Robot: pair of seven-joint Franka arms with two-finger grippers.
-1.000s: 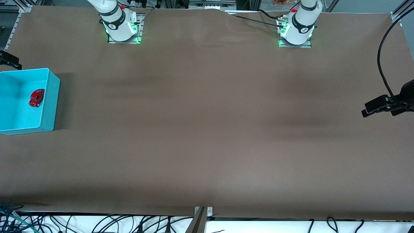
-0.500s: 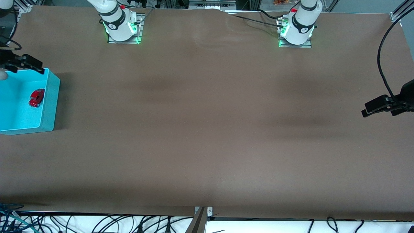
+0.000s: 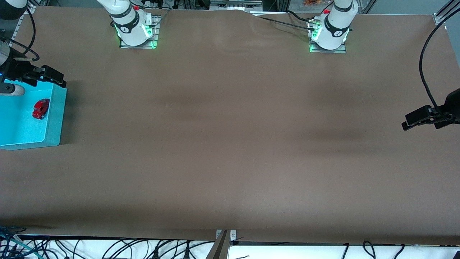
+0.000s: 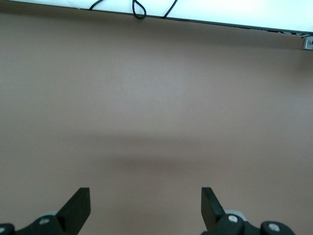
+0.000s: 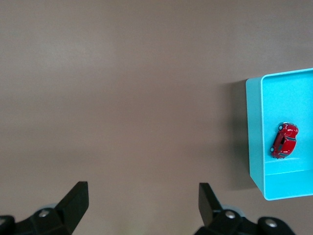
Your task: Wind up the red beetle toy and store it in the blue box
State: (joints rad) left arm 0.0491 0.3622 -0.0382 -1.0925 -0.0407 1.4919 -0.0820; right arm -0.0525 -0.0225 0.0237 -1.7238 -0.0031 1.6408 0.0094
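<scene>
One red beetle toy (image 3: 40,108) in one blue box (image 3: 54,118)

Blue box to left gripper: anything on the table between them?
Nothing. In the front view only bare brown table runs from the blue box, red beetle toy inside, to the open left gripper.

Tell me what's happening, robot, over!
Right gripper open, over blue box corner. Left gripper open, empty, over bare table. Red beetle toy sits inside box. Nothing blocking.
</scene>
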